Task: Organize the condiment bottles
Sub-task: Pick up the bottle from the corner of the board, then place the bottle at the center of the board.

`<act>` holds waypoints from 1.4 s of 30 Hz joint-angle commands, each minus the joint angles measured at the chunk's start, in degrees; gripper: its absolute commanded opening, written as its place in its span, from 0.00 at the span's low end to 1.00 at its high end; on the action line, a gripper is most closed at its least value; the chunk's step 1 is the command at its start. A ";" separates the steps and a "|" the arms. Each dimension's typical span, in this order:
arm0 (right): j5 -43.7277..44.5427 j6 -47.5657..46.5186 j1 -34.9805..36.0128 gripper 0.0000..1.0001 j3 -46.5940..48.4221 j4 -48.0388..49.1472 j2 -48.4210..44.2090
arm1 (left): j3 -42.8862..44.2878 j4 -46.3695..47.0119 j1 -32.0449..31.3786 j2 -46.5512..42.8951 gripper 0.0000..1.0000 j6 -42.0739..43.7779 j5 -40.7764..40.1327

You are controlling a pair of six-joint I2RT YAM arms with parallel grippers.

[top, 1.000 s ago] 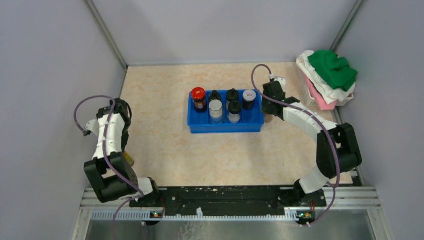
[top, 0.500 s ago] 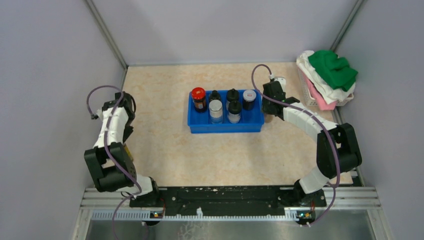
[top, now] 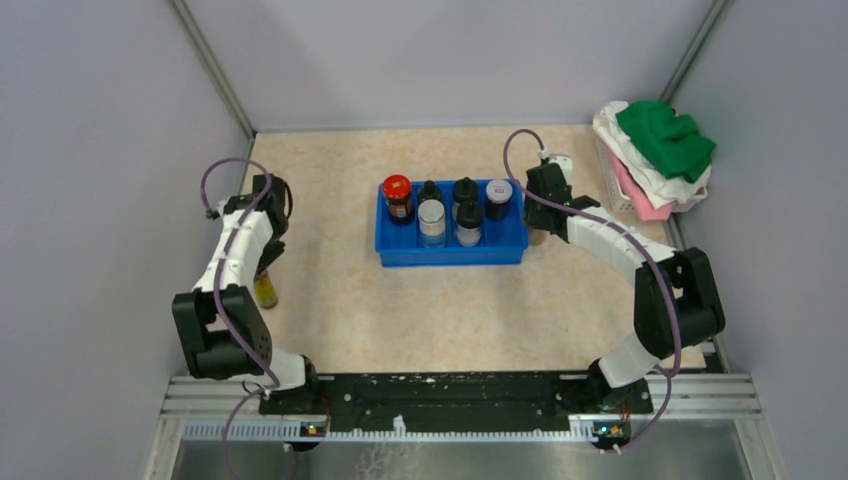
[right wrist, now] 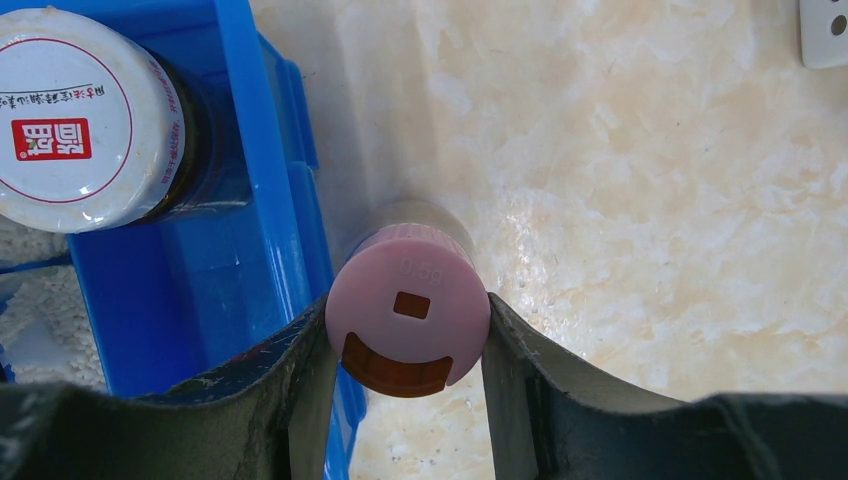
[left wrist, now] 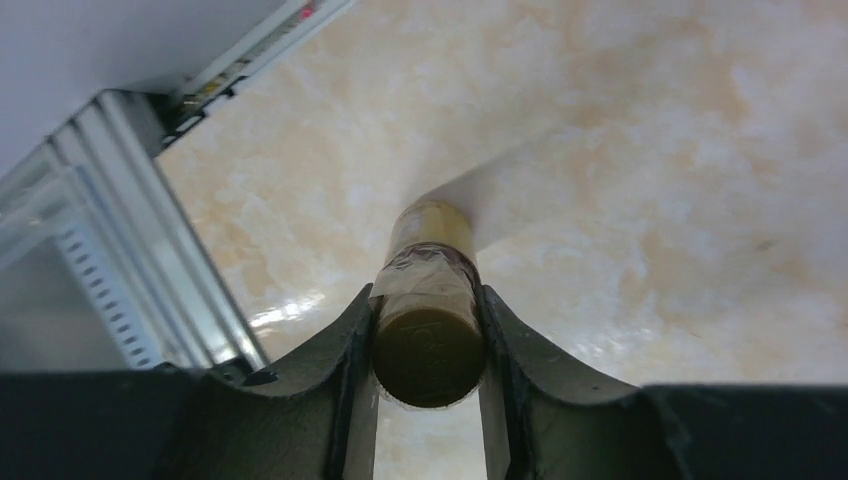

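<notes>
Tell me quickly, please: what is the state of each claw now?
Left claw: closed on a small yellow bottle.
Right claw: closed on a pink-capped bottle, beside the blue tray.

Left hand (left wrist: 426, 305) gripping olive bottle (left wrist: 430, 265), elbow bent; right hand (right wrist: 408, 322) gripping pink-capped bottle (right wrist: 405, 285)

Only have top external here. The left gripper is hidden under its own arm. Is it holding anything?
Observer: Yes. The left wrist view shows the left gripper shut on a small bottle with an olive-brown cap, one finger against each side.
Operator: And the right one?
Observer: The right gripper is shut on a pink-capped bottle.
Operator: Is that one inside the tray?
Observer: No. It is just outside the blue tray, beside its wall. The white-lidded jar is inside.
</notes>
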 commanded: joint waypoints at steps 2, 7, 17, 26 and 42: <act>-4.32 1.60 0.86 0.00 -3.35 -5.65 1.77 | -1.13 16.41 -1.18 -4.42 0.00 2.92 16.91; -4.03 1.82 0.93 0.00 -3.11 -5.98 1.23 | -2.78 23.53 -2.17 -7.35 0.00 8.55 22.22; -2.72 3.52 0.90 0.00 -5.81 -5.09 -1.27 | -2.67 30.84 -3.67 -4.55 0.00 15.81 29.02; 1.45 5.24 -1.27 0.00 -7.16 -5.32 -2.57 | 1.90 33.84 -6.36 1.39 0.00 20.62 31.60; -0.05 3.32 -3.71 0.00 -3.62 -5.39 -1.31 | 9.13 32.46 -11.16 9.74 0.02 26.36 32.44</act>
